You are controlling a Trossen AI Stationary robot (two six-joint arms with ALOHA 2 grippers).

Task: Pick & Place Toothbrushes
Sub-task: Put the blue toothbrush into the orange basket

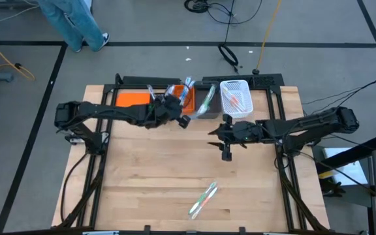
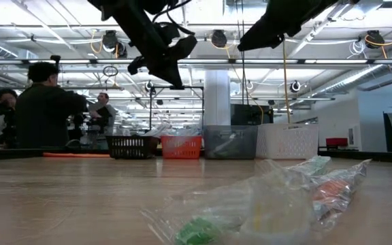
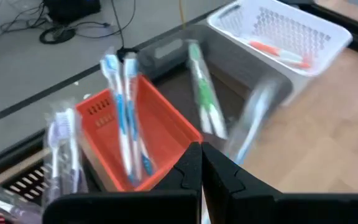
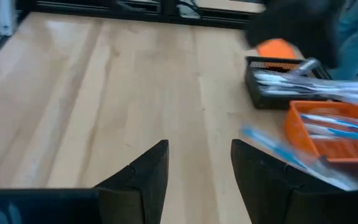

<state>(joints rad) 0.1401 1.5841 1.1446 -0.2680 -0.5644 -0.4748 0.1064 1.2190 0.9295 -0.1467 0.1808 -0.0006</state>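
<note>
Two wrapped toothbrushes (image 1: 203,199), one green and one orange, lie flat on the wood near the table's front edge and show close up in the low view (image 2: 271,197). More toothbrushes stand in the bins at the far edge: blue ones in the orange bin (image 3: 126,118), a green one in the grey bin (image 3: 201,93), an orange one in the white basket (image 3: 278,53). My left gripper (image 3: 201,163) is shut in front of the orange bin, with a blurred blue wrapped toothbrush (image 3: 250,121) at its tip. My right gripper (image 4: 199,149) hangs open above bare wood, near the white basket. My left gripper is shut on the blue wrapped toothbrush (image 4: 272,149), which sticks out past the fingertips, slanted and clear of the table. The fingers themselves hide the place of contact, so which part of the toothbrush they have cannot be told.
Four bins stand in a row at the far edge: black (image 4: 291,87), orange (image 1: 183,94), grey (image 1: 205,102), white (image 1: 235,98). A flat orange sheet (image 1: 132,99) lies left of them. People stand in the room beyond the table (image 2: 43,102).
</note>
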